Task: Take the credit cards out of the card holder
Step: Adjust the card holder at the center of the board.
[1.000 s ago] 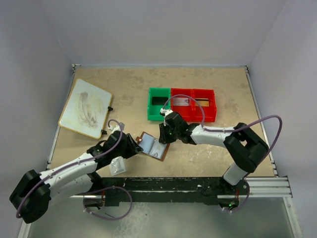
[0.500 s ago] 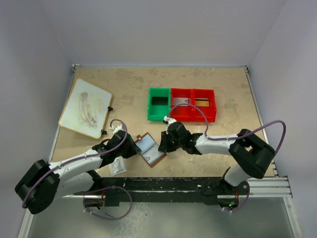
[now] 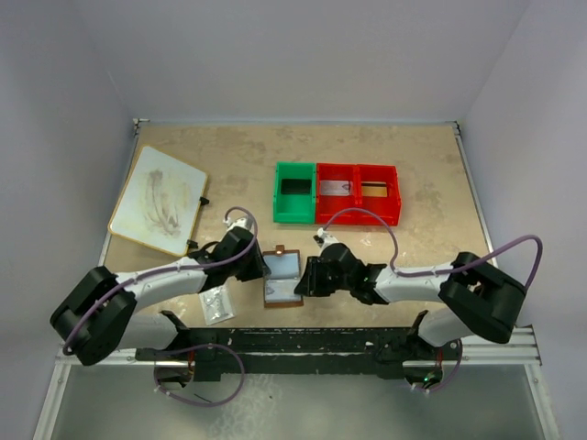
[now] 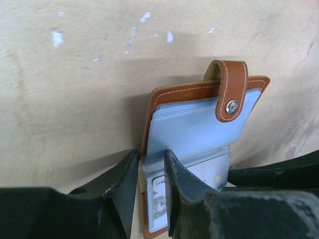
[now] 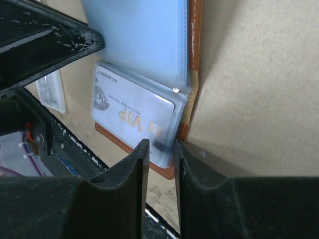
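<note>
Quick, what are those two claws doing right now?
Left gripper: closed on the brown leather card holder's edge.
Right gripper: closed on its clear pocket.

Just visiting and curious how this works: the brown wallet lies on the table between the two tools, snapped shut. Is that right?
Not quite: the wallet is open, not snapped shut. The left wrist view shows its snap tab undone and the bluish inner pockets bared. It does lie on the table between the left tool and the right tool.

Brown card holder (image 3: 282,278) open flat; silvery card (image 5: 133,115) in pocket.
</note>
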`<move>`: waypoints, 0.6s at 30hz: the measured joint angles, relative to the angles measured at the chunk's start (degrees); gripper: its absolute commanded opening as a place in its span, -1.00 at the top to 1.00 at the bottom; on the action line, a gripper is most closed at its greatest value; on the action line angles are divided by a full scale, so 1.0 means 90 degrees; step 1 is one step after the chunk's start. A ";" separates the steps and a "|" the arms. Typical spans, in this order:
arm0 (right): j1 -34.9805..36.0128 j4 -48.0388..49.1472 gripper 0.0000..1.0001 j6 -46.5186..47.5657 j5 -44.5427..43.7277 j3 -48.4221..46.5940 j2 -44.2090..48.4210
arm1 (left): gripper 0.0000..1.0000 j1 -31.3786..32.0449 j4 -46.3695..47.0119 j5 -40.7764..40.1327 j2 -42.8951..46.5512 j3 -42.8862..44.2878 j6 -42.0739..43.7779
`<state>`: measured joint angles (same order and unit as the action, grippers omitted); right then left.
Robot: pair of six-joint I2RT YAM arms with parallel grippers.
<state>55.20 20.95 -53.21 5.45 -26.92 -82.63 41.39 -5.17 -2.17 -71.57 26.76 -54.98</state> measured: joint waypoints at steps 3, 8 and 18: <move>0.0010 0.0136 0.36 -0.0287 -0.0015 0.0345 0.0296 | 0.48 0.0002 0.0124 0.0289 -0.0406 0.0226 0.0243; 0.0034 0.0432 0.35 -0.0661 -0.0012 0.0964 0.0860 | 0.45 0.0046 0.0454 0.0729 -0.0967 0.0602 0.0580; 0.0100 0.0619 0.34 -0.0971 0.0034 0.1200 0.1078 | 0.42 0.0345 0.0964 0.1195 -0.2008 0.1540 0.0882</move>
<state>56.10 26.52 -61.95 5.76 -16.12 -72.93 44.49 3.51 8.58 -89.65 40.62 -47.05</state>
